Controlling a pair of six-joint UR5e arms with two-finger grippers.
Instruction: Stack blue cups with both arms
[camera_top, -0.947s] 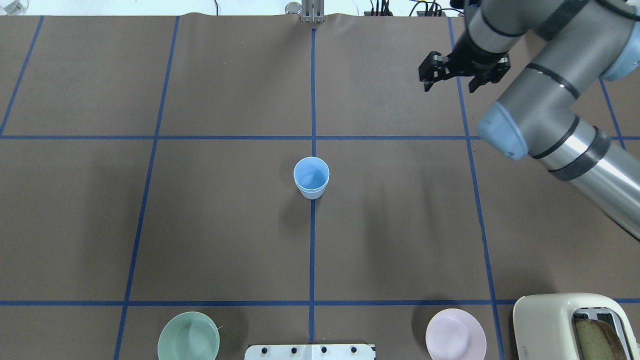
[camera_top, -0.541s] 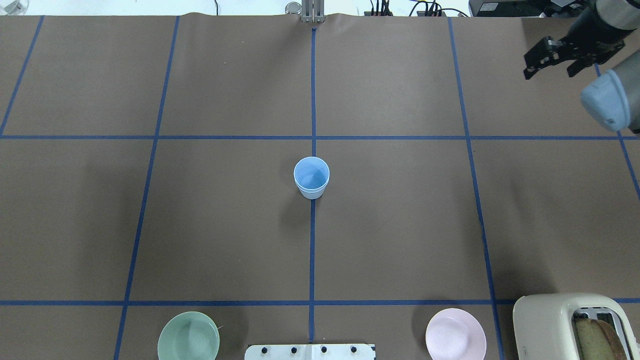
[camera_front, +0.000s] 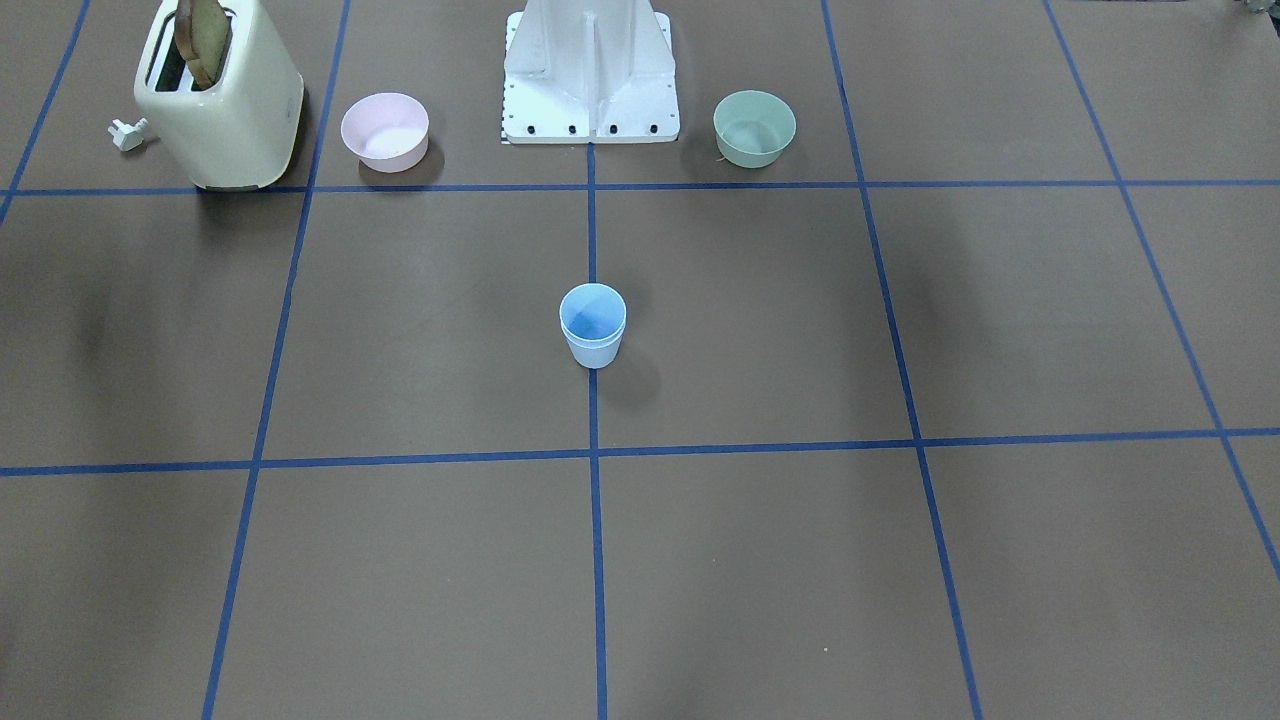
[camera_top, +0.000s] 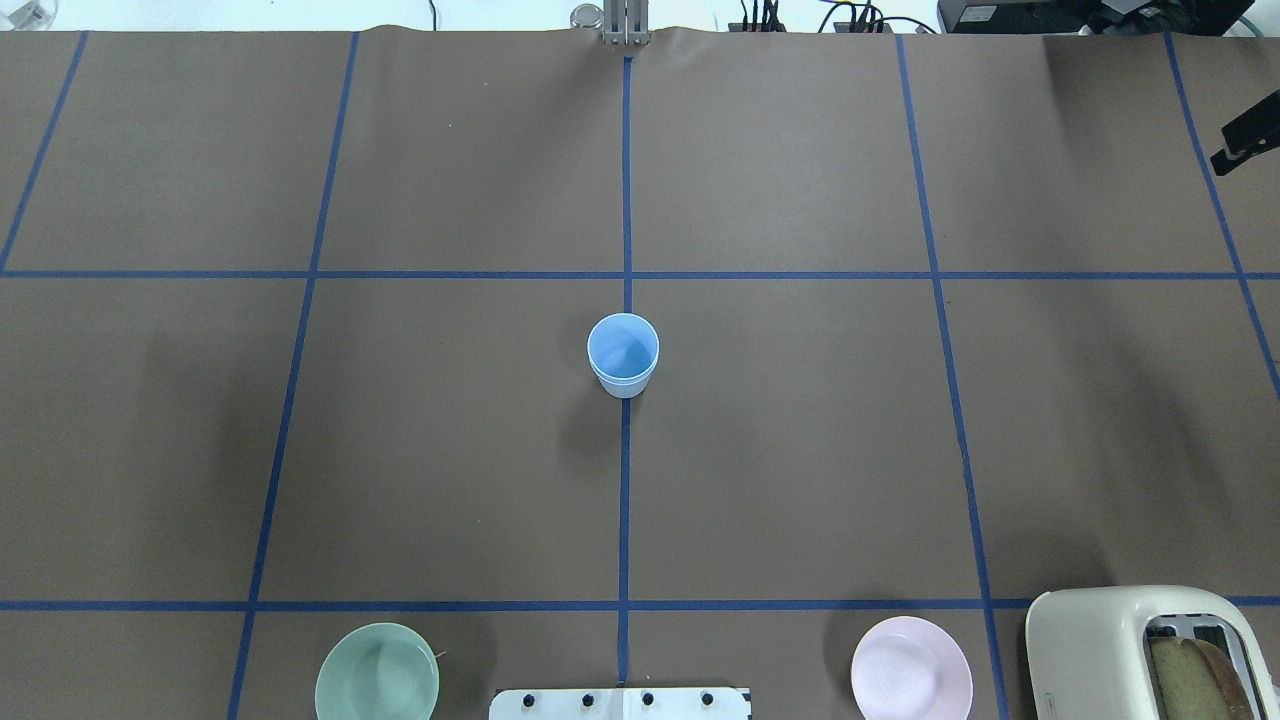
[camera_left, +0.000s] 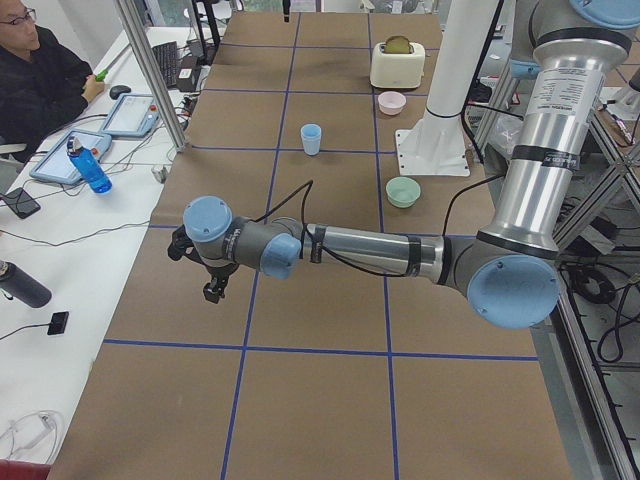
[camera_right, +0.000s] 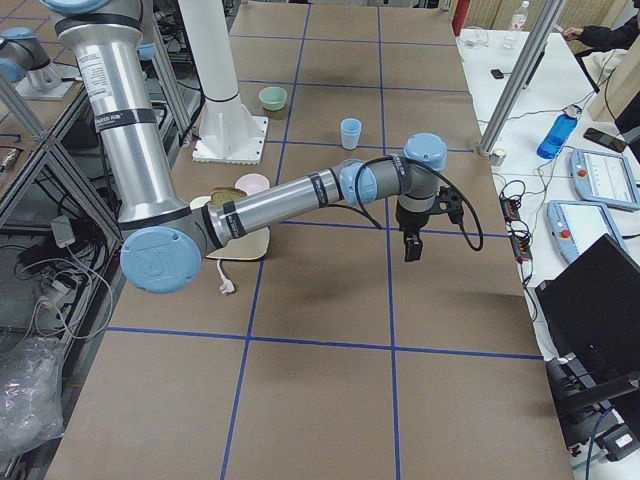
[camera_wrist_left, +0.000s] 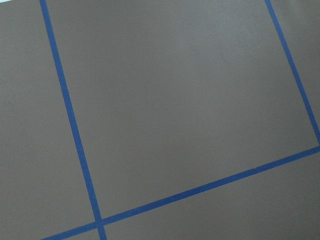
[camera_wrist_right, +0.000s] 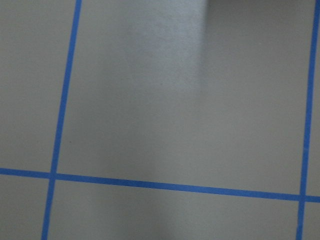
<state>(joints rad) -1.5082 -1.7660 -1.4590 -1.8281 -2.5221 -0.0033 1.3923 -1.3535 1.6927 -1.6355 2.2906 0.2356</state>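
The two blue cups (camera_top: 622, 355) stand upright at the table's middle on the blue centre line, one nested in the other, with two rims showing in the front-facing view (camera_front: 593, 325). No gripper is near them. My left gripper (camera_left: 210, 288) hangs over the table's far left end and shows only in the exterior left view. My right gripper (camera_right: 411, 248) hangs over the far right end. Only a black tip of it (camera_top: 1243, 135) shows at the overhead view's right edge. Both grippers are open. Both wrist views show only brown table and blue tape.
A cream toaster (camera_top: 1140, 650) with bread, a pink bowl (camera_top: 910, 668) and a pale green bowl (camera_top: 377, 672) stand along the robot's edge, on either side of the white pedestal (camera_front: 590, 70). An operator (camera_left: 40, 70) sits at a side desk.
My right arm has swung out to the right and almost left the overhead view. The stacked cups have not moved.
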